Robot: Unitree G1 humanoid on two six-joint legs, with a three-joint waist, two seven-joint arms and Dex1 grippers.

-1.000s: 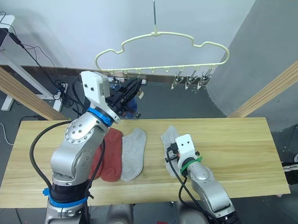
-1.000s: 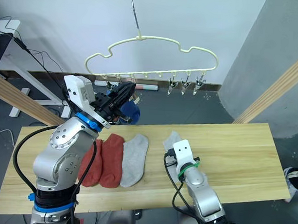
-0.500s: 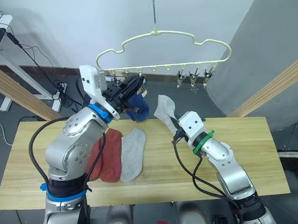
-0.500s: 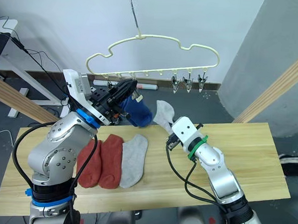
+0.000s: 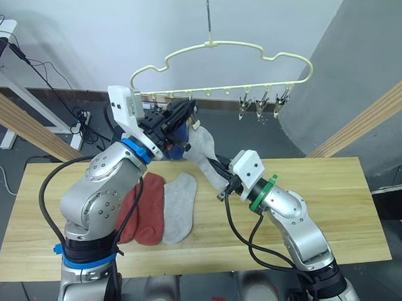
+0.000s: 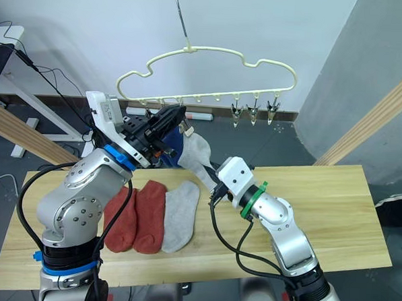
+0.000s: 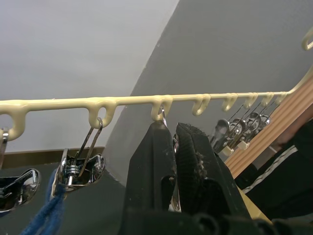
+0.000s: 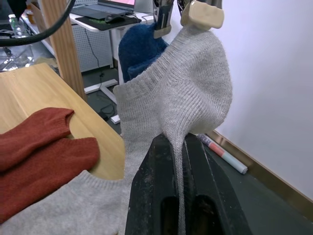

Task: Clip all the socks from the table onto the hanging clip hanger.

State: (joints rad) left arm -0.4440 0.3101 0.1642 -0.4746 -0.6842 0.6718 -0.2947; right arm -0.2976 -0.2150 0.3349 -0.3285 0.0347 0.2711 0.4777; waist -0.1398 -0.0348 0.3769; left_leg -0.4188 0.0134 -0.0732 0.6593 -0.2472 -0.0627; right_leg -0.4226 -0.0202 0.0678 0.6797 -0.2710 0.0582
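Against a white wall, the clip hanger (image 5: 222, 64) is hung above the table (image 5: 333, 198). A light grey sock (image 6: 195, 152) is pinched in the closed right gripper (image 8: 172, 147), its cuff raised to a clip squeezed by the closed left gripper (image 7: 173, 142). Soft, light and limp, it is best held near the cuff.

On table (image 5: 333, 198): 2 rust-red socks (image 5: 146, 208), 1 grey sock (image 5: 178, 206). Above it: 1 grey sock held (image 6: 195, 152), 1 blue sock (image 5: 180, 137), 1 clip hanger (image 5: 222, 71).
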